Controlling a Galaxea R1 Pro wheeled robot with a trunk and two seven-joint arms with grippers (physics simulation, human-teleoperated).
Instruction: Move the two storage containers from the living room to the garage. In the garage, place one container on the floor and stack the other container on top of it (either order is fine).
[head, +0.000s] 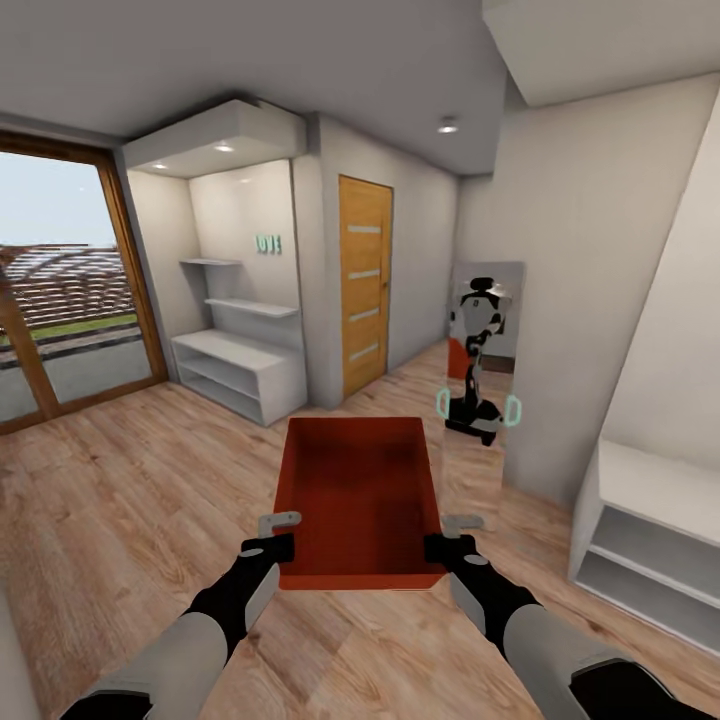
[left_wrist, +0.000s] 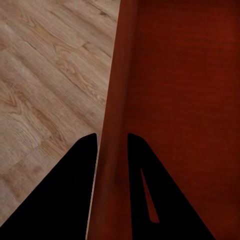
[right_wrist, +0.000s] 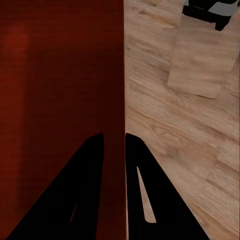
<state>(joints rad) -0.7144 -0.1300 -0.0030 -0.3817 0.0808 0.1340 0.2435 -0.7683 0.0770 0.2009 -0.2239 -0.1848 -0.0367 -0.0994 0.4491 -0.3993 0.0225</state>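
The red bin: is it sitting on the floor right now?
No, the red bin is held up between the left hand and right hand.

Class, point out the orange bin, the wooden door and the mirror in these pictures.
Orange bin (head: 362, 490): head view, its inside bottom.
Wooden door (head: 365, 285): head view, middle of its panel.
Mirror (head: 485, 300): head view, its glass.
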